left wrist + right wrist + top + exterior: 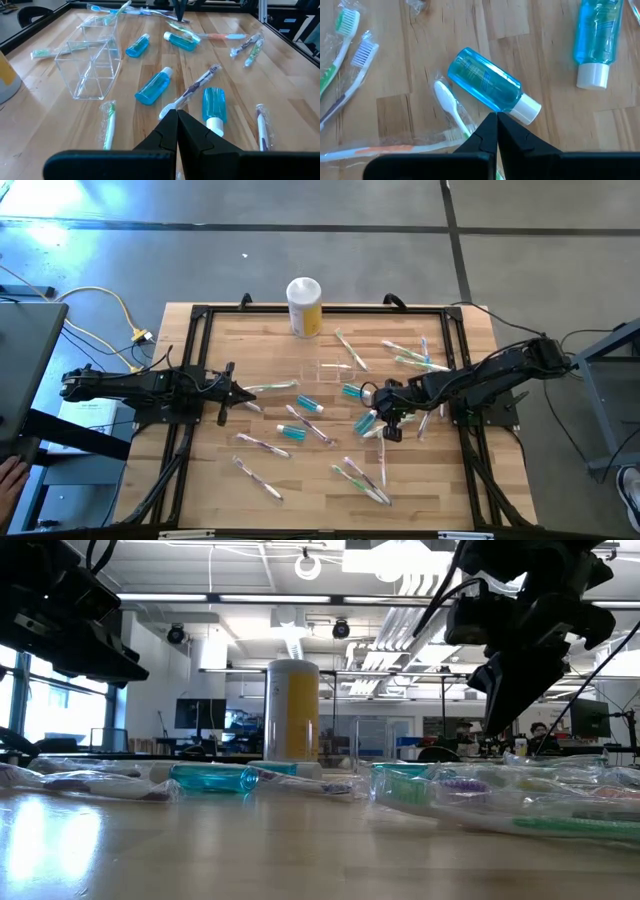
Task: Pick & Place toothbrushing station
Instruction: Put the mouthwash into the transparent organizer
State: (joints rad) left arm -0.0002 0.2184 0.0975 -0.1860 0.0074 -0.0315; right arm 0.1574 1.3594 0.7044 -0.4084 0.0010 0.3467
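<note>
The toothbrushing station (pixel 92 62), a clear, boxy, compartmented plastic holder, is seen mid-table near the yellow canister (pixel 304 306). Both the left gripper (pixel 177 131) and right gripper (pixel 496 131) are pressed together, empty.

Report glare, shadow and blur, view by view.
High view: pale glare on the floor, clear holder barely readable. Low view: arms backlit to silhouettes, tabletop sheen, near wrapped toothbrushes soft. Left wrist view: holder crisp, edges glinting. Right wrist view: blue bottle sharp, evenly lit.

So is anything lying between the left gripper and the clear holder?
Yes. A blue bottle and a wrapped toothbrush lie between the shut left gripper and the toothbrushing station, though neither fully blocks the way.
</note>
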